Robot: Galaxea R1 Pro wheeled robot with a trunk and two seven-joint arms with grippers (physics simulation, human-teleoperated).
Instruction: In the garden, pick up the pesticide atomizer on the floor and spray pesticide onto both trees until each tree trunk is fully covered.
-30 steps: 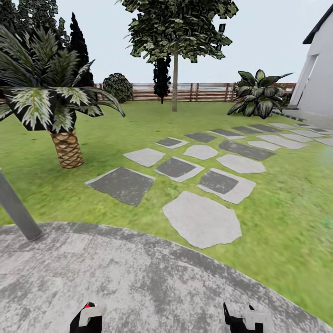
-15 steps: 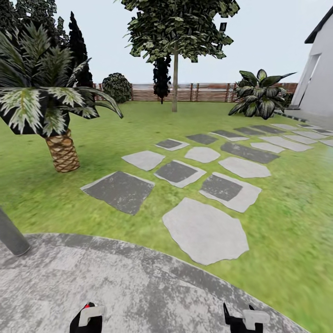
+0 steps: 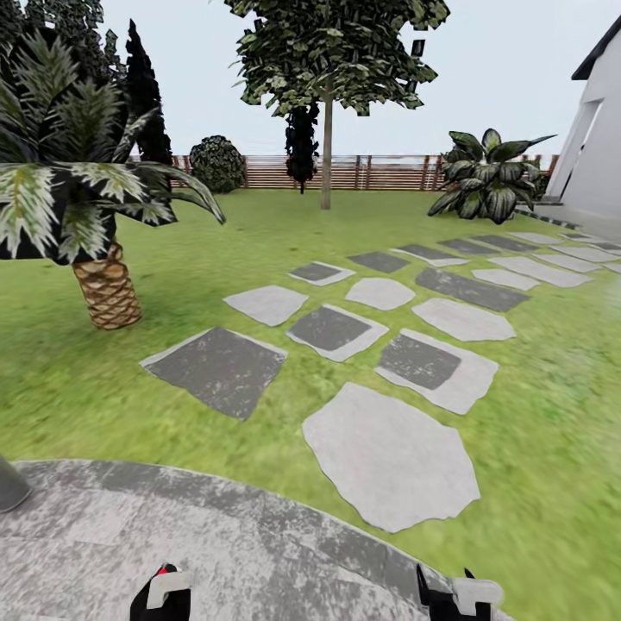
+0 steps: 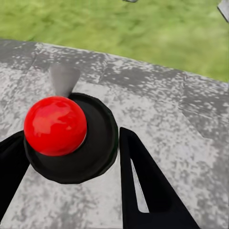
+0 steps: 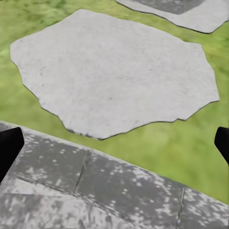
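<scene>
**A:** What does the left claw have?

**B:** In the left wrist view its two black fingers sit close on either side of a round black body with a red knob. I take that for the sprayer seen from above. The fingers look pressed to its sides, so it appears gripped and carried low over the grey paving.

**A:** Why so low and close in?

**B:** Probably to keep it steady on the way. There is nothing to spray within reach.

**A:** And the right claw?

**B:** It is spread wide and empty. Its fingertips sit at the far edges of the right wrist view, with paving, grass and a pale stepping stone between them.

**A:** Where are the trees?

**B:** One tree with a smooth pale trunk stands far across the lawn, close to the wooden fence. It is likely one of the two. I cannot pick out the second.

**A:** What about the one on the left?

**B:** That is a palm with a scaly trunk, not a target.

**A:** How far along is the job?

**B:** The sprayer seems in hand, but spraying has not begun. The stepping stones lead towards the far side, and the trunk is well apart from both claws.
</scene>
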